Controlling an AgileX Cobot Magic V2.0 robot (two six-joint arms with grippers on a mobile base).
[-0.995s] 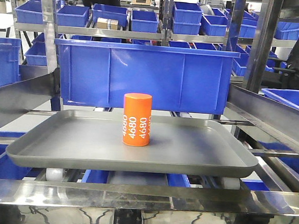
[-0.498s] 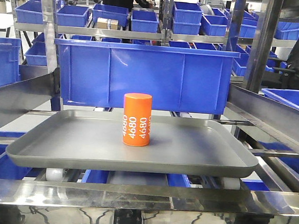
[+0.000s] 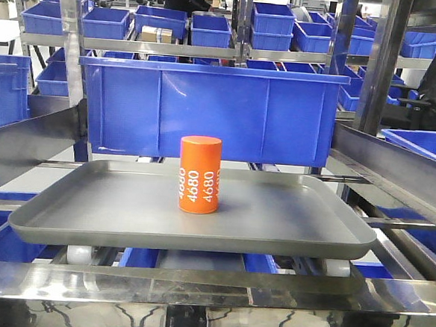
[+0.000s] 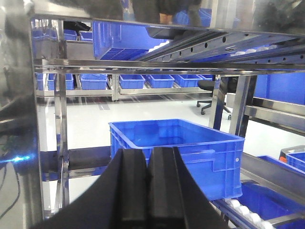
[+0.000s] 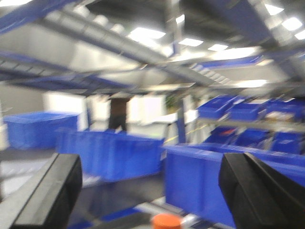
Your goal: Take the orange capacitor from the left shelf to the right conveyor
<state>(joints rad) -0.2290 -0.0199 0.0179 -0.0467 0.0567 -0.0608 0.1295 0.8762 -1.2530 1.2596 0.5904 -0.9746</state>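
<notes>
The orange capacitor point(image 3: 200, 175), a cylinder marked 4680, stands upright in the middle of a grey tray point(image 3: 87, 214) in the front view. No gripper shows in that view. In the right wrist view my right gripper point(image 5: 150, 191) is open wide, and the capacitor's orange top point(image 5: 166, 221) shows low between its fingers, at the bottom edge; that view is blurred. In the left wrist view my left gripper point(image 4: 147, 188) is shut with nothing in it, pointing at a blue bin point(image 4: 190, 148) on a roller shelf.
A large blue bin point(image 3: 214, 111) stands right behind the tray. Steel rails point(image 3: 194, 289) cross in front of the tray, with slanted steel shelf sides at left and right. Racks of blue bins point(image 3: 190, 27) fill the background.
The capacitor and tray have not moved. Only a person in the far background has shifted.
</notes>
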